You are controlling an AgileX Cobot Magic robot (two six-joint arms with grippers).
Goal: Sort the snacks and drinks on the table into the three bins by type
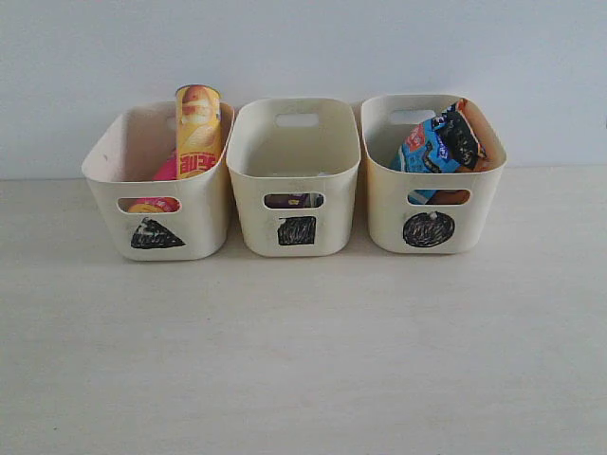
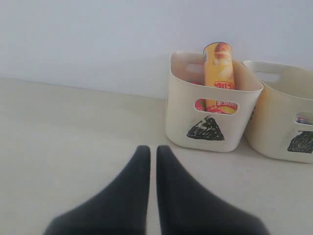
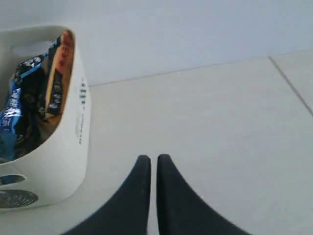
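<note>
Snacks and drinks: none lies on the wide, pale beige wood-grain table [image 1: 303, 360]; everything visible sits inside the three cream plastic bins.
Triangle-marked cream bin [image 1: 204, 227]: a tall yellow chip tube [image 1: 197, 128] stands upright in it, with a pink chip tube [image 1: 165, 172] low beside it.
Square-marked cream bin [image 1: 254, 213]: only a dark, purplish scrap shows through the slot handle (too small to name).
Circle-marked cream bin [image 1: 384, 223]: a crinkled blue snack bag [image 1: 422, 152] leans beside an orange-and-black snack bag [image 3: 58, 73].
Left gripper [image 2: 152, 149]: its black fingers are drawn together with nothing between them, over bare table near the triangle-marked bin.
Right gripper [image 3: 153, 159]: likewise closed and empty, well short of the circle-marked bin.
Step in hand: the sorting looks finished, with both arms clear of the bins.
Next move: probably nothing more to carry. If an item waits out of view, a gripper would have to open before reaching for it.
</note>
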